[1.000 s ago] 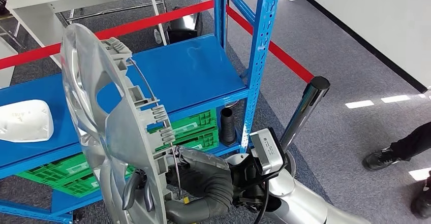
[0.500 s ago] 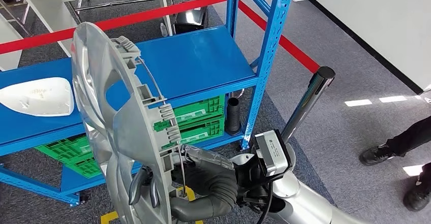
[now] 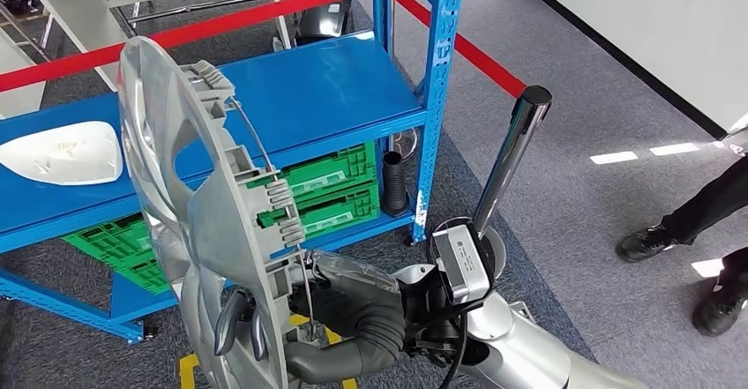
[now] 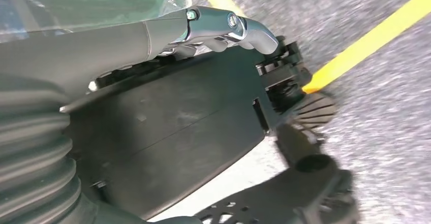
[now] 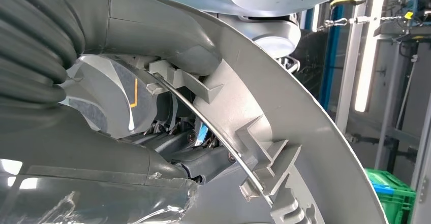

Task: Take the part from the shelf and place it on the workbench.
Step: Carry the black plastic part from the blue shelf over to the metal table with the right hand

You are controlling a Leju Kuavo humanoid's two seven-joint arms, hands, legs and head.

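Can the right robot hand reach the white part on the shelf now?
Probably not. The right robot hand grips the wheel cover, which stands between it and the white part on the shelf.

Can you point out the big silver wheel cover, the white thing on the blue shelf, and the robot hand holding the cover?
wheel cover [image 3: 163, 186], head view, silver face.
white part [image 3: 62, 153], head view, middle.
right hand [image 3: 348, 314], head view, grey palm.
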